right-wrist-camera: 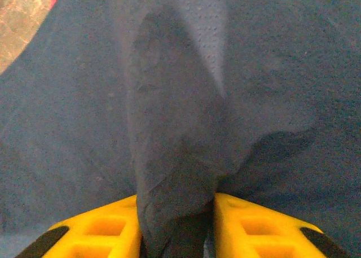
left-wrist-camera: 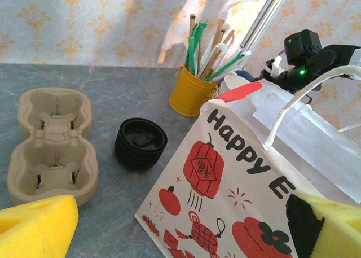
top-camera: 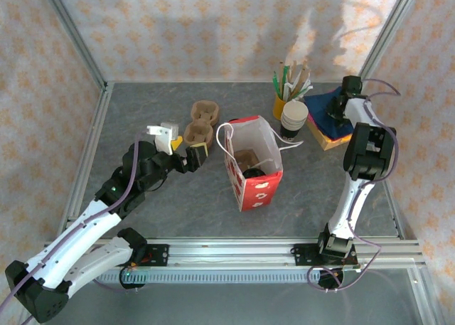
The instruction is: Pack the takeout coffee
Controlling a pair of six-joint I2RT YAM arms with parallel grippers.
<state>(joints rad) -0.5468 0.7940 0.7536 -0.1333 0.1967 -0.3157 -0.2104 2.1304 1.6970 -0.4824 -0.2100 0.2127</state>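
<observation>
Top view: the takeout coffee (top-camera: 254,174) seems to stand inside the paper bag (top-camera: 261,191), black lid up. It is probably light and crushable, so grip the wall below the lid. The left arm is held high, its left tool (top-camera: 188,148) beside the cup carrier (top-camera: 200,123).

Left wrist view: the pads (left-wrist-camera: 34,224) gape wide, empty.

Right wrist view: the right tool (right-wrist-camera: 177,224) pinches a fold of dark blue napkin (right-wrist-camera: 169,128).

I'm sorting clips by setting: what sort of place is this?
Probably a mock café counter inside a robot test cell: a paper bag, a cup carrier and a pail of straws stand on a table fenced by a metal frame.
</observation>
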